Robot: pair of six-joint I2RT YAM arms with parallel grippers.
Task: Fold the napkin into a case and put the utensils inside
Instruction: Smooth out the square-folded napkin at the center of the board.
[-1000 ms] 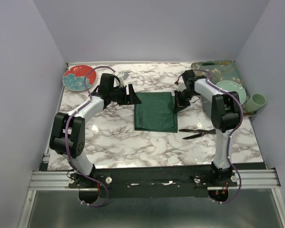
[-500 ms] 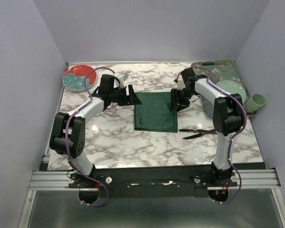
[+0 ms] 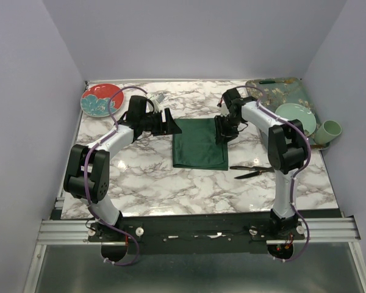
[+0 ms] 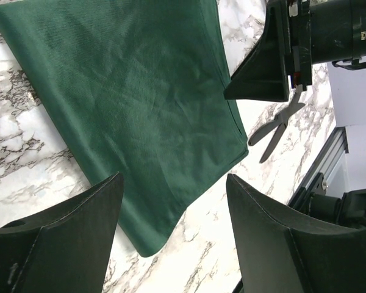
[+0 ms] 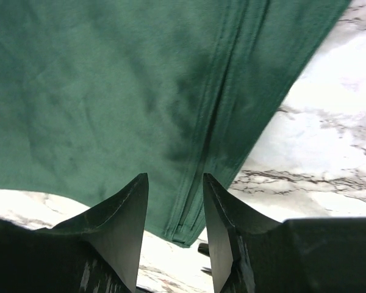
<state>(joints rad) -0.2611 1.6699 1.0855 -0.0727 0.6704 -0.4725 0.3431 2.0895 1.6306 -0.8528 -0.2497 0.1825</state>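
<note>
The dark green napkin (image 3: 199,144) lies folded as a flat rectangle in the middle of the marble table. It fills much of the left wrist view (image 4: 128,104) and the right wrist view (image 5: 140,91). My left gripper (image 3: 172,124) is open and empty at the cloth's far left corner. My right gripper (image 3: 220,134) is open and empty over the cloth's right edge, where folded layers show (image 5: 201,183). The two black utensils (image 3: 254,170) lie crossed on the table right of the napkin; they also show in the left wrist view (image 4: 277,125).
A red plate (image 3: 101,99) sits at the far left. A teal floral tray (image 3: 280,91), a pale green plate (image 3: 296,116) and a green cup (image 3: 330,130) stand at the far right. Grey walls close three sides.
My right gripper has moved left, from beside the napkin's right edge to over it. The left arm, napkin and utensils have not moved.
</note>
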